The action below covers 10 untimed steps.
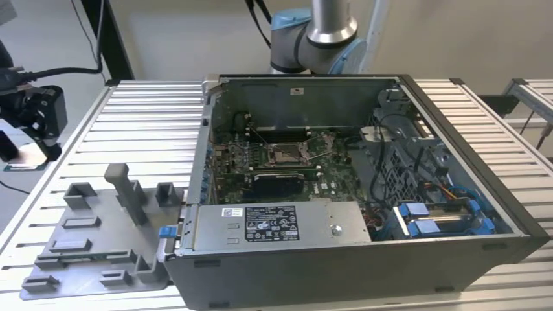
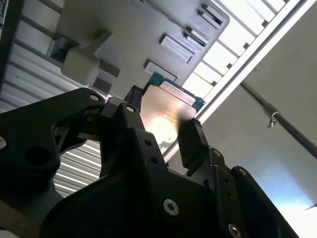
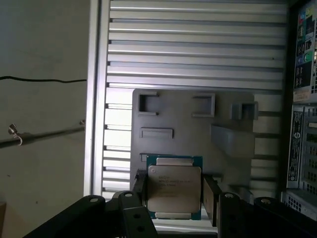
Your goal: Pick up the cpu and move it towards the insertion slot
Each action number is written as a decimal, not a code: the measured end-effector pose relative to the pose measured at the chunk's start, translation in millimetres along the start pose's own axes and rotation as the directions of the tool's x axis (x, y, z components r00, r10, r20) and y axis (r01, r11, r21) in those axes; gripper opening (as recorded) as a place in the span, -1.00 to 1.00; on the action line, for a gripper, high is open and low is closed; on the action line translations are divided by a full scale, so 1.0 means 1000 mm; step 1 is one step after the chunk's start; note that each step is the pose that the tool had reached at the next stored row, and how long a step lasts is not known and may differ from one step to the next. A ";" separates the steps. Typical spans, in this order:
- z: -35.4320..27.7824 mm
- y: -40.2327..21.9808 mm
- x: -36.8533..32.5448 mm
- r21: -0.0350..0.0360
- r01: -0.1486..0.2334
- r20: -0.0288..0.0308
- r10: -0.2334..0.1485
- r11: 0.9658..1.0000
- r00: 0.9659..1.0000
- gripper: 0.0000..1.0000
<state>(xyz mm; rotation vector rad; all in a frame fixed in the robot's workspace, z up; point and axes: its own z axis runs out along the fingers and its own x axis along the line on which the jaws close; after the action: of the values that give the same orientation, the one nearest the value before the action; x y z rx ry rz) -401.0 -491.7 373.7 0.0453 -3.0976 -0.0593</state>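
Transport is the step in hand. At the exterior view's left, the jaws are clamped on the chip (image 1: 19, 155), which hangs in the air by the edge of the ribbed surface (image 1: 147, 123), well apart from the socket (image 1: 288, 153). In both wrist views the jaws press on two opposite edges of the chip (image 3: 174, 191), with its silvery face exposed and a green rim around it.

Grip: judged secure but narrow. Contact is on the edges alone, so move smoothly. A sharp start or stop could tilt the chip in the jaws.

To the right stands the grey tray (image 1: 90, 259) with its upright posts (image 1: 129, 191). Route the chip above the tallest post, not between posts.

Further right lies the open computer case (image 1: 346, 249). Its side wall (image 1: 207, 129) rises between the tray and the board. Cross it with height to spare and descend only once inside its outline.

The socket sits near the middle of the green board, with a shiny frame and a dark centre. Aim for it, not for the black rectangular patch (image 1: 276, 184) just in front of it. Hold the chip flat and square to the frame during the approach. Stay off the cables (image 1: 406, 155) to the exterior view's right of the board.
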 end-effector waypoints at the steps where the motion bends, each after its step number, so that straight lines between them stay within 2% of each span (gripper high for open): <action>1: -0.0001 -0.0001 -0.0020 0.000 0.000 0.000 0.000 1.000 1.000 -1.00; 10: -0.0015 -0.0006 -0.0211 0.000 0.000 0.000 0.000 1.000 1.000 -1.00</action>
<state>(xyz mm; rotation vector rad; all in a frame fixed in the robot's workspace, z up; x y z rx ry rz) -379.8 -491.7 374.3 0.0453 -3.0975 -0.0593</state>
